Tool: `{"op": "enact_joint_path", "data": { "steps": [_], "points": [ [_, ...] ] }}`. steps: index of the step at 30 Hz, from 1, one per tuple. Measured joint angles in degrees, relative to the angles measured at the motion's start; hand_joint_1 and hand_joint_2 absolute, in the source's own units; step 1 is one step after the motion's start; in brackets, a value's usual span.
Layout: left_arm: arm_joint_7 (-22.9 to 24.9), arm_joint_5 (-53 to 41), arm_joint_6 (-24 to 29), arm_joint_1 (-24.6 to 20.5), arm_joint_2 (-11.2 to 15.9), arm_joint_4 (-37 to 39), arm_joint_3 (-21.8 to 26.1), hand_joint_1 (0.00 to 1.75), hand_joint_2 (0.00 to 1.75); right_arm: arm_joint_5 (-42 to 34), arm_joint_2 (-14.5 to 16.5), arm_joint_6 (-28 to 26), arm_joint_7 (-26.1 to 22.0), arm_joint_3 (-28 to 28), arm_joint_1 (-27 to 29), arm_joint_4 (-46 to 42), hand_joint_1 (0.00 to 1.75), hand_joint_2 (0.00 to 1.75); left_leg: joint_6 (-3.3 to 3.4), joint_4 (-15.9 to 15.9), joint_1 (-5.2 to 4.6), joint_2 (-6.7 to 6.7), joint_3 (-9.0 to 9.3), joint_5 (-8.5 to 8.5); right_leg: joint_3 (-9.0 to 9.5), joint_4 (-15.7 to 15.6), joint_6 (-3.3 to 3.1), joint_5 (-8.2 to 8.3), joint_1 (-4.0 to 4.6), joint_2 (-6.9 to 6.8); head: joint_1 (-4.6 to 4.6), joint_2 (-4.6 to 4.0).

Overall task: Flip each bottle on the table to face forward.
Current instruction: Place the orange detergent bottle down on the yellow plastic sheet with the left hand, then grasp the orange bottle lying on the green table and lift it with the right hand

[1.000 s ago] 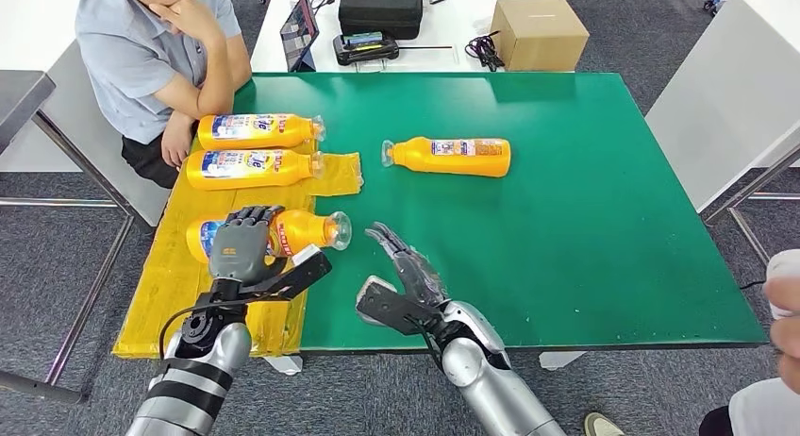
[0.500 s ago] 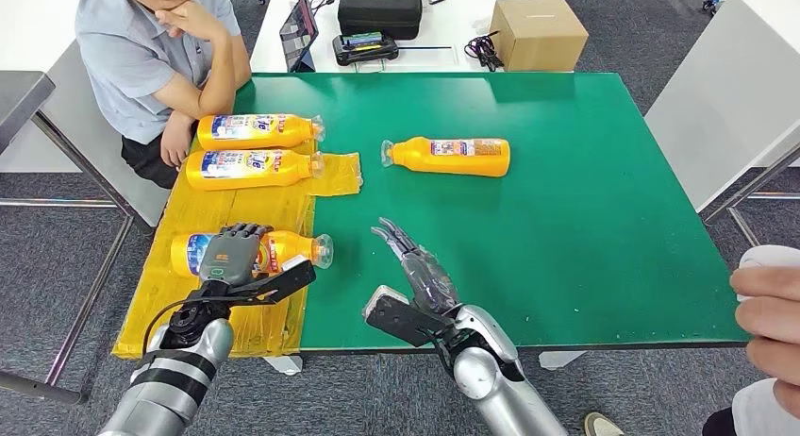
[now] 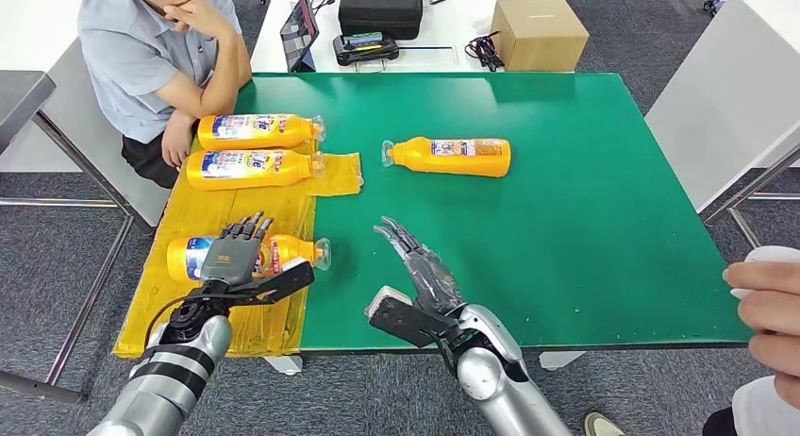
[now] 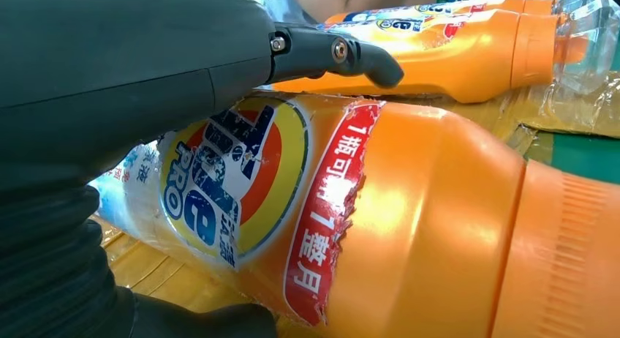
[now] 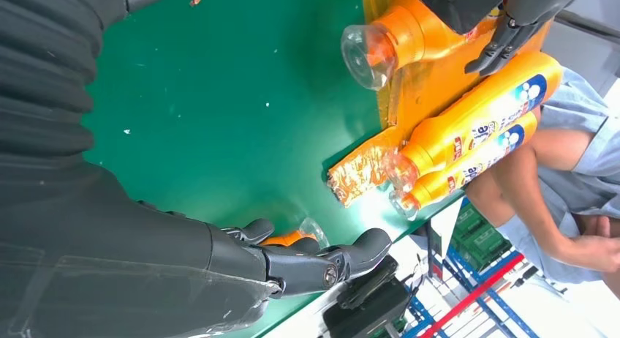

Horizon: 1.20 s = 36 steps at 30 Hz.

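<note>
Bottle (image 3: pixel 283 252) lies sideways, orange, logo label up, under left hand (image 3: pixel 232 255) with fingers spread.

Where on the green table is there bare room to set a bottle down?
The green table is bare right of the lone bottle and beyond the right hand. The yellow sheet is crowded: three bottles, the left hand on the nearest.

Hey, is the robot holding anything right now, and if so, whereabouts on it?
The left hand lies on the nearest bottle, over its labelled body; a closed grip can't be confirmed. The right hand holds nothing.
</note>
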Motion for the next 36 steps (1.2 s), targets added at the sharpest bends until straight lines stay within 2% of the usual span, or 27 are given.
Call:
{"op": "enact_joint_path", "data": {
  "steps": [12, 19, 36],
  "points": [
    [-0.2, 0.4, -0.2, -0.7, -0.1, 1.7, 0.0, 0.00, 1.75, -0.2, 0.0, 0.3, 0.0, 0.0, -0.1, 0.0, 0.00, 1.75, 0.00, 0.0, 0.00, -0.03, 0.11, 0.00, 0.12, 0.0, 0.00, 0.00, 0.00, -0.02, 0.01, 0.00],
    [-2.9, 5.1, -0.7, -0.8, -0.2, 1.7, 0.3, 0.00, 1.75, -0.4, 0.0, 0.5, -0.2, 0.0, -0.1, 0.0, 0.00, 1.75, 0.00, 0.0, 0.00, -0.11, 0.12, 0.01, 0.16, 0.0, 0.00, 0.00, 0.00, -0.07, -0.01, 0.00],
    [-1.6, 2.9, -0.9, -1.2, -0.2, 1.6, -0.4, 0.00, 1.75, -1.1, 0.2, 1.0, -0.7, 0.0, -0.2, 0.7, 0.00, 1.75, 0.01, 0.0, 0.00, -0.12, 0.12, 0.02, 0.16, 0.0, 0.00, 0.00, 0.00, -0.08, -0.01, 0.00]
  ]
}}
